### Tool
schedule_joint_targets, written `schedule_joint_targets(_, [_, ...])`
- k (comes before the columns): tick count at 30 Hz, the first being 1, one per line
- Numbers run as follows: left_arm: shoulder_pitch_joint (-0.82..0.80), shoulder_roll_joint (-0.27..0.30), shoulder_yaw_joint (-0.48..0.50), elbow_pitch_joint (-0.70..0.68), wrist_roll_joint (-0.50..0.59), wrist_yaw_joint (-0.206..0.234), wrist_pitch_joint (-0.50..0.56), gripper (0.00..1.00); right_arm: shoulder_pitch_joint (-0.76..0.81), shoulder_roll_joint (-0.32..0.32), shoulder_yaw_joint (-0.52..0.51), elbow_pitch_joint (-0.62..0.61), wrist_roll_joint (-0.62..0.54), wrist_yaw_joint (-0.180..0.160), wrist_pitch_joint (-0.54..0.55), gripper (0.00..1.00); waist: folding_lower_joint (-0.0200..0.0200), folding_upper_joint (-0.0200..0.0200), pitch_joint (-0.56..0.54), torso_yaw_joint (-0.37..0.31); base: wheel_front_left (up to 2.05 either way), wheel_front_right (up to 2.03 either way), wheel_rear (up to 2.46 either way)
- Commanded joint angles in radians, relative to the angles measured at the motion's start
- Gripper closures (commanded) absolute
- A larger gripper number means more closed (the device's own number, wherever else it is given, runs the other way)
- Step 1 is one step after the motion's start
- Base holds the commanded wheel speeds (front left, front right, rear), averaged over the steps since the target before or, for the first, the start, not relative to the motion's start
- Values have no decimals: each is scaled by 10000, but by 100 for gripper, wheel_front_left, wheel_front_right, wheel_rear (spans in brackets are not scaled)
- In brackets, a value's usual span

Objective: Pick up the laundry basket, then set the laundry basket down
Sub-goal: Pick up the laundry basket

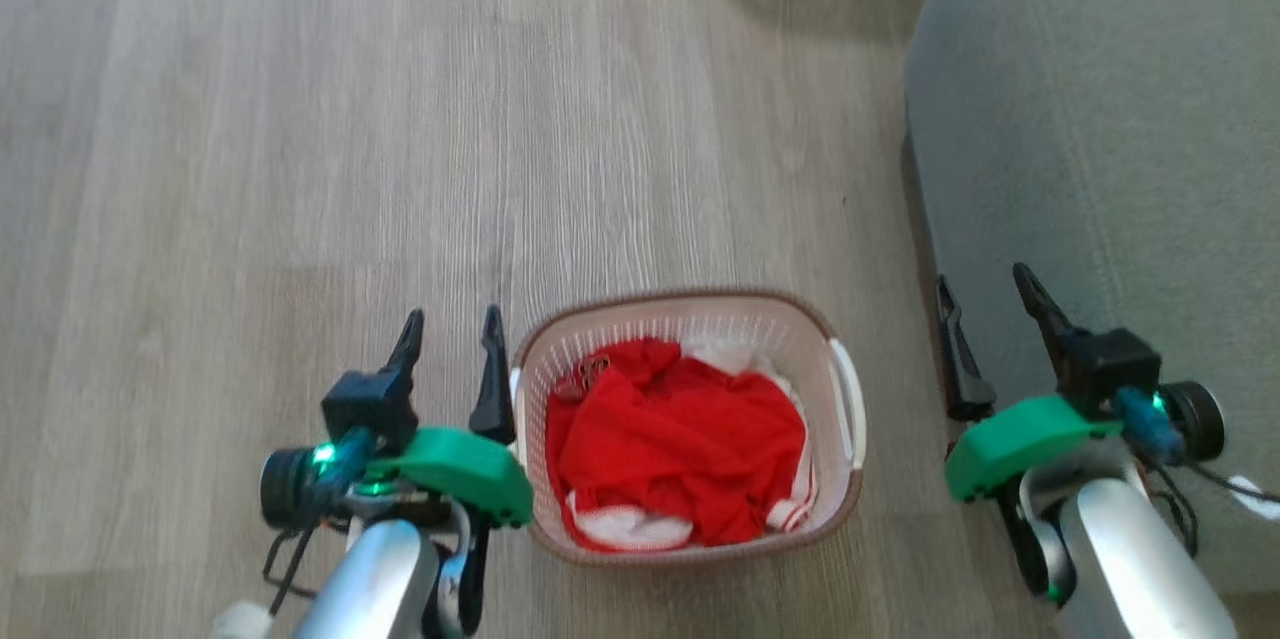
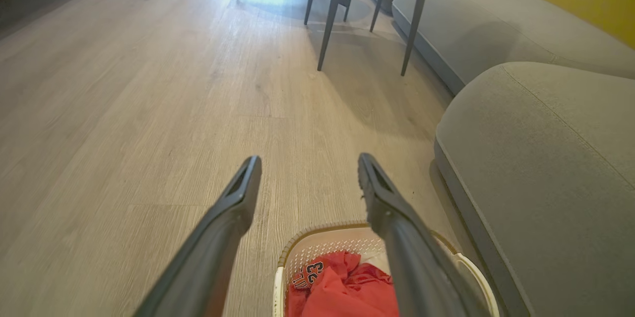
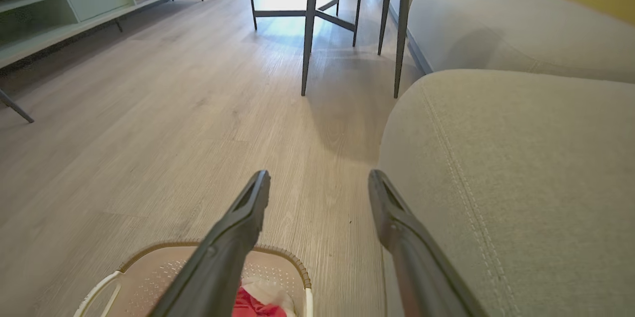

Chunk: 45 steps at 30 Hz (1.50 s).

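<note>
While the laundry basket (image 1: 690, 322) sits on the wood floor (image 1: 400, 119), low centre in the head view, neither arm holds it. Left gripper (image 1: 452, 319): fingers apart, empty, inner finger just beside the basket's left handle (image 1: 515, 389); can't tell if they touch. Right gripper (image 1: 982, 279): fingers apart, empty, clear of the right handle (image 1: 850, 399), over the edge of the grey sofa (image 1: 1100, 119). Red and white clothes (image 1: 680, 439) fill the basket.

Left hand (image 1: 452, 312), right hand (image 1: 980, 275): both spread, empty.
</note>
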Motion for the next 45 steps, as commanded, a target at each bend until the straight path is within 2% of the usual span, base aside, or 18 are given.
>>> schedule_joint_targets(1, [-472,-24,147,-87,-104,26,-65,0,-362,-180,229,-80,164,71,-122,0,-1,0,654,43,0,0,0])
schedule_joint_targets(7, [-1484,-24,-331,1151,-766,-247,-65,0,-1290,-571,639,889,507,71,-122,0,-1,0,1914,55,0,0,0])
schedule_joint_targets(10, [-2136,-24,-540,1866,-750,-279,-65,0,-1797,-668,855,1447,772,71,-122,0,-1,0,2597,68,0,0,0])
schedule_joint_targets(20, [-3989,-24,-1301,4286,-1531,-562,-65,0,-3660,-654,1964,3775,1935,71,3,0,-1,0,4330,137,0,0,0])
schedule_joint_targets(27, [-4852,-24,-2290,5818,-2497,-939,-65,0,-4705,-364,2477,5167,2463,71,422,0,-1,0,5014,162,0,0,0])
schedule_joint_targets(32, [-5470,-24,-3436,6822,-3483,-1263,-25,0,-5121,-230,2882,5844,3018,71,840,0,-1,0,5402,182,0,0,0])
schedule_joint_targets(40, [-6369,-24,-4823,7654,-4771,-1178,722,0,-5603,-333,3659,6452,3634,71,1457,0,-1,0,5917,146,0,0,0])
schedule_joint_targets(45, [-6726,-24,-5306,7918,-5180,-1059,1002,0,-5784,-387,4010,6585,3961,71,1675,0,-1,0,6104,114,0,0,0])
